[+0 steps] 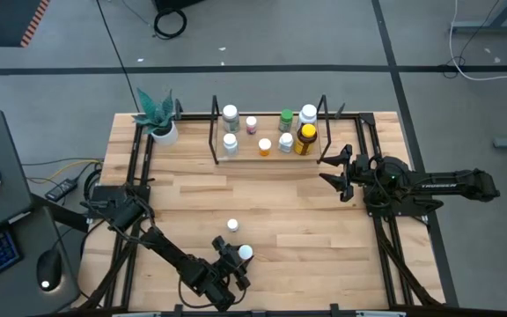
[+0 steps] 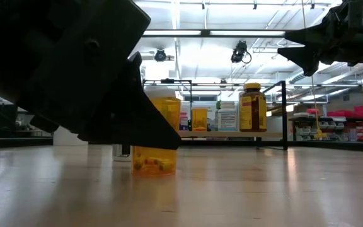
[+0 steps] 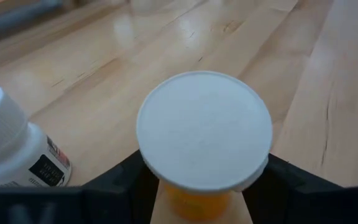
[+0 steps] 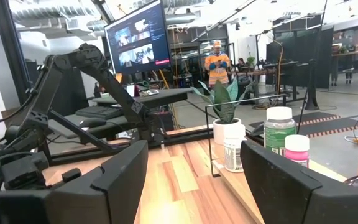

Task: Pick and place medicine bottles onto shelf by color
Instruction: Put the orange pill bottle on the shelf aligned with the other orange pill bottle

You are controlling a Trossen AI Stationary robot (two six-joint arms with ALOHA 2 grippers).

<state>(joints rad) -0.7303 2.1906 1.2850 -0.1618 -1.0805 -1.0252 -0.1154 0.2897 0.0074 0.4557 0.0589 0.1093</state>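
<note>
At bench [image 1: 324,220] front edge, my left pincer [image 3: 197,186] sat half-closed round the orange bottle [image 3: 204,140], jaws most likely gripping it. Risk: it could tip against white bottle [image 3: 8,146] just beside.

Bright overhead lights, tabletop glare — blurred foreground

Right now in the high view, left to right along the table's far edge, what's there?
Plant pot → shelf of medicine bottles → right gripper, jaws open and empty, just off the shelf's right end.
</note>
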